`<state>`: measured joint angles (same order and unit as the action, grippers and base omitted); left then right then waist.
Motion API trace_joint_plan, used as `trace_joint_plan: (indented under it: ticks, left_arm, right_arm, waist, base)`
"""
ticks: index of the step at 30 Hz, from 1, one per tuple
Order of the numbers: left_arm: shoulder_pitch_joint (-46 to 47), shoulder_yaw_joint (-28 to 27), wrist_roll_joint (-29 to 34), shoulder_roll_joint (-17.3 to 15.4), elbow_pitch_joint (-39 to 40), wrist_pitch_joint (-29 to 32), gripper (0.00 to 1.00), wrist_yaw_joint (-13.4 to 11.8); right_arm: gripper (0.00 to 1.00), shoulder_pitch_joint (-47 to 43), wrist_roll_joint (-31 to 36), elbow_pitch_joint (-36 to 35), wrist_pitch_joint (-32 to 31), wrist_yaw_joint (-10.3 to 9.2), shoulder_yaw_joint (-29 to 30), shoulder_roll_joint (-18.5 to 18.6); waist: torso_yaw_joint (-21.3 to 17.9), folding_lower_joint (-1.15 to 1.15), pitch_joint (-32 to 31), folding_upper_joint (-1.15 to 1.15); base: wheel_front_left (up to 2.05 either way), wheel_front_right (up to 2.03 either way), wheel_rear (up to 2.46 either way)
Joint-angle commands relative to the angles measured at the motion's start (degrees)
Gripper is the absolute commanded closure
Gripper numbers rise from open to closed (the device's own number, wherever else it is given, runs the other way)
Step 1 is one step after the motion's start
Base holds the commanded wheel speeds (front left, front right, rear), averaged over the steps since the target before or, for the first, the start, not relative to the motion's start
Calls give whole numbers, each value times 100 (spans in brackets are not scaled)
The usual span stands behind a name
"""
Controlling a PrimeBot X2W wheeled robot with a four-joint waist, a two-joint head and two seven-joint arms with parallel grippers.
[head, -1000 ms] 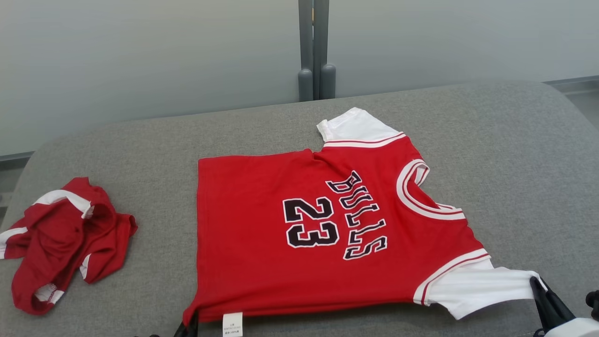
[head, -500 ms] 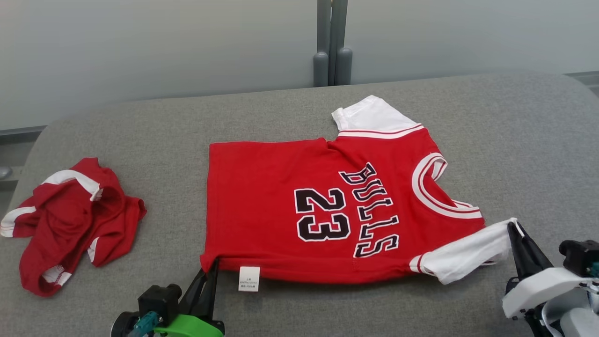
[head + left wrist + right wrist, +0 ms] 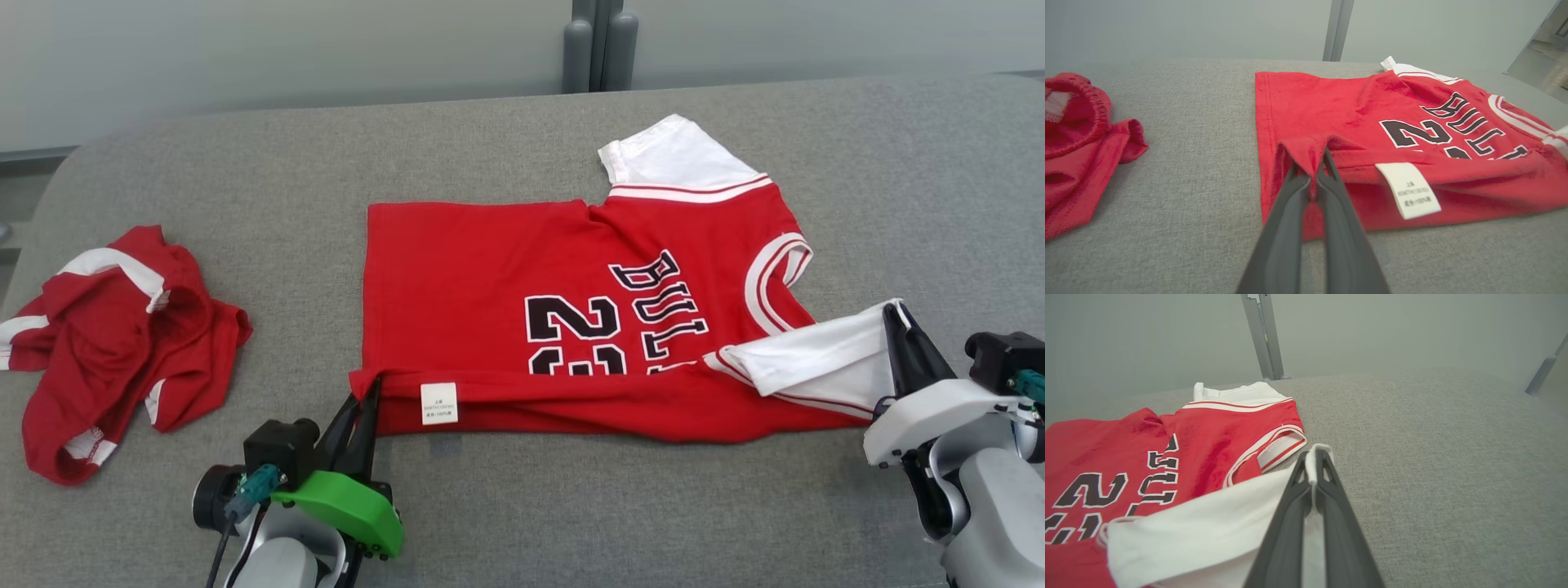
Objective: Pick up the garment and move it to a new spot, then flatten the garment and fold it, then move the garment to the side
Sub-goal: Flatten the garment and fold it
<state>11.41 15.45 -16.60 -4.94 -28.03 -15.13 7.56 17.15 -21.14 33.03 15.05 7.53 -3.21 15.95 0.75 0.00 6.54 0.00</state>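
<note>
The garment [image 3: 498, 269] is a red jersey with white sleeves and black "BULLS 23" lettering, spread on the grey cushion [image 3: 506, 506]. Its near edge is lifted and folded over toward the far side. My left gripper [image 3: 365, 392] is shut on the near hem corner beside the white label [image 3: 438, 403]; the left wrist view shows red cloth pinched between the fingers [image 3: 1312, 163]. My right gripper [image 3: 896, 314] is shut on the near white sleeve [image 3: 816, 359], with white cloth pinched at the tips [image 3: 1314, 457]. The far sleeve [image 3: 673, 155] lies flat.
A second crumpled red and white garment [image 3: 114, 343] lies at the cushion's left end. A grey post [image 3: 596, 45] stands against the pale wall behind. Bare cushion stretches to the right of the jersey [image 3: 922, 188] and along the near edge.
Both grippers have carried the jersey's near edge up and toward the far side, folding it over the lettering. The head camera has tilted down, so the whole scene sits differently.
</note>
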Motion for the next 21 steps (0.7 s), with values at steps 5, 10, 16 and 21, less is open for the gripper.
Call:
trace_joint_plan:
  ticks: [5, 10, 16, 21]
  left_arm:
    - [377, -163, 175, 19, -174, 0, 100, -15]
    - [705, -105, 289, 58, -360, 0, 100, -15]
    - [904, -119, 330, 104, -451, 0, 100, -15]
    - [1014, -155, 402, 129, -540, 0, 100, -15]
  right_arm:
    - [100, 433, 256, 150, 15, -9, 58, -51]
    - [100, 641, 391, 296, 15, -9, 250, -33]
    - [100, 785, 461, 368, 15, -9, 365, -53]
    - [100, 969, 563, 401, 15, -10, 443, -45]
  waist:
    - [56, 0, 307, 0]
    - [127, 0, 464, 0]
    - [139, 0, 609, 0]
    - [119, 0, 699, 0]
  base:
    - [0, 0, 0]
    - [0, 0, 0]
    - [0, 0, 0]
    - [0, 0, 0]
